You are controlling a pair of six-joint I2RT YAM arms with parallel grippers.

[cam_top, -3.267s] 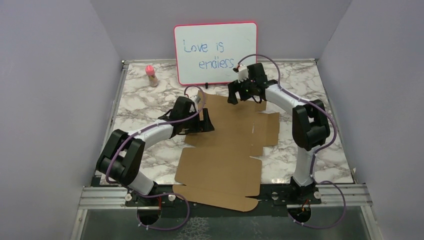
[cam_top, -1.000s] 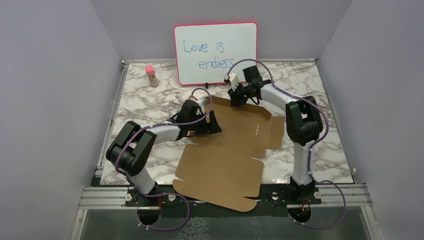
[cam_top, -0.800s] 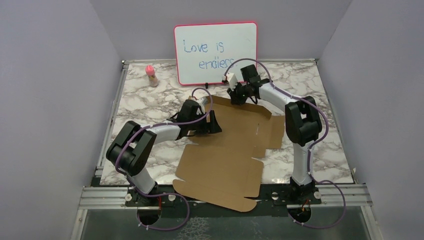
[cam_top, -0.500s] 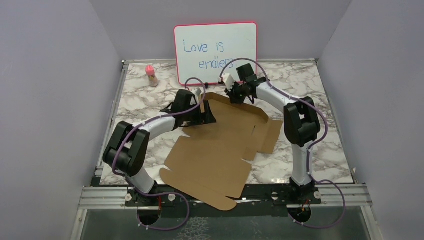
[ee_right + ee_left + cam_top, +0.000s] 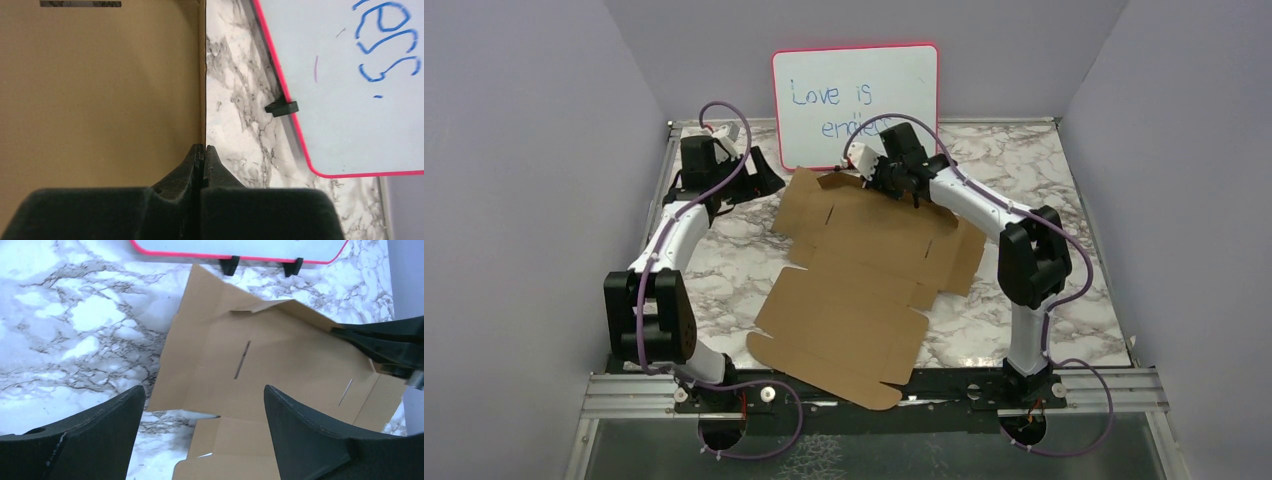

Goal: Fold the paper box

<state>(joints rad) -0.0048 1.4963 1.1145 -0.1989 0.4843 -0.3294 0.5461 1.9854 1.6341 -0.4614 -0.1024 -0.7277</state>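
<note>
The paper box (image 5: 864, 270) is a flat brown die-cut sheet with flaps and slots on the marble table, its near end hanging over the front edge. My right gripper (image 5: 877, 186) is shut on the sheet's far flap edge, which runs straight into the closed jaws (image 5: 202, 147) in the right wrist view. That flap (image 5: 270, 307) is lifted slightly. My left gripper (image 5: 762, 180) hovers open off the sheet's far left corner with nothing between its fingers (image 5: 205, 392). The cardboard (image 5: 280, 365) lies below and ahead of it.
A red-framed whiteboard (image 5: 854, 90) with blue writing stands on small black feet (image 5: 281, 107) just behind the sheet's far edge. Purple walls enclose the table on three sides. The right arm's fingers (image 5: 380, 345) reach in at the right of the left wrist view.
My left arm swung away from the sheet to the far left. The right gripper closed on the far flap and rose a little, and the sheet turned slightly.
</note>
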